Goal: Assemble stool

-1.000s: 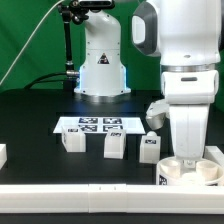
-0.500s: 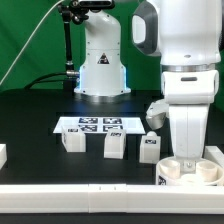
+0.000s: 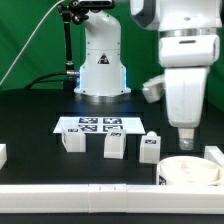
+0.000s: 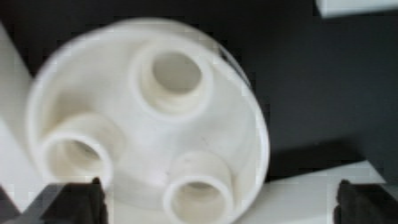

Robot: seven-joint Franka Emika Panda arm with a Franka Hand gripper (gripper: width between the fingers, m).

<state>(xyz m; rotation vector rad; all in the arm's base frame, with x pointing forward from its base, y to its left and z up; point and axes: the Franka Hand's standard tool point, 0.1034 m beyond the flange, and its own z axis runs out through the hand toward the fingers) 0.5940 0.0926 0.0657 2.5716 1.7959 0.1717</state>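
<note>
**Black table (image 3: 35, 115), gripper above seat**

Left to right in the exterior view: left leg (image 3: 72, 139), middle leg (image 3: 116, 146), right leg (image 3: 151, 148), all tagged and standing in a row. The marker board (image 3: 98, 124) lies at their 12 o'clock. The seat (image 3: 190, 172) is at the front right. The gripper (image 3: 186, 137) hangs at its 12 o'clock, not touching. Its fingers (image 4: 79, 203) are spread and empty. The wrist view shows three round sockets in the seat (image 4: 151, 110).
</note>
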